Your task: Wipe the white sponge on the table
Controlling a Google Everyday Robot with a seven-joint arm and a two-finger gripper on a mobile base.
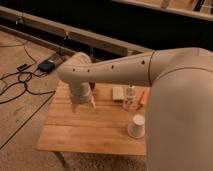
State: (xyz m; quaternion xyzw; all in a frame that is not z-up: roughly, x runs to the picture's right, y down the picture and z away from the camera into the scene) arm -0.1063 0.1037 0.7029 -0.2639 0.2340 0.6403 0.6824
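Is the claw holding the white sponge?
No, the claw hangs open over the table; the white sponge lies apart, beside the bottle.

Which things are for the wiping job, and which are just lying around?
For the job: white sponge; table; gripper, open above the table, apart from the sponge.
Just lying about: paper cup; clear bottle; black box on the floor.

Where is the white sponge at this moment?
Camera view: the white sponge lies near the table's far edge, just left of the clear bottle; the gripper hangs farther left.
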